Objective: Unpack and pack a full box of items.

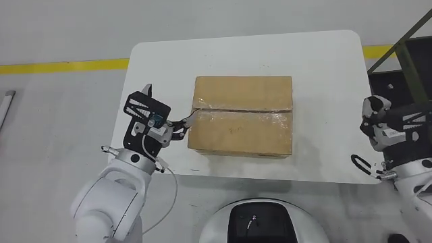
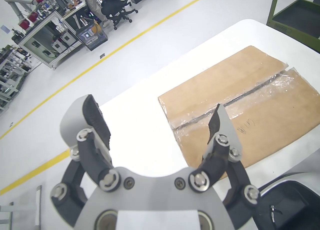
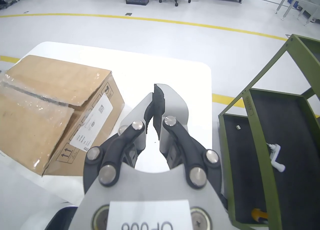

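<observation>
A closed cardboard box [image 1: 243, 115] lies in the middle of the white table [image 1: 317, 61], its top seam covered with wrinkled clear tape [image 2: 252, 96]. My left gripper [image 2: 155, 113] is open at the box's left end; one fingertip [image 2: 218, 116] hovers over the taped seam and the other stands off the box above bare table. From above, this gripper [image 1: 182, 125] meets the box's left edge. My right gripper [image 3: 153, 108] is shut on nothing, off the table's right side and away from the box [image 3: 50, 96], whose labelled end faces it.
A green metal cart [image 3: 262, 121] with dark shelves stands right of the table, close to my right arm; small items lie on its shelves. The cart [image 1: 405, 74] also appears at the right edge from above. Bare tabletop surrounds the box.
</observation>
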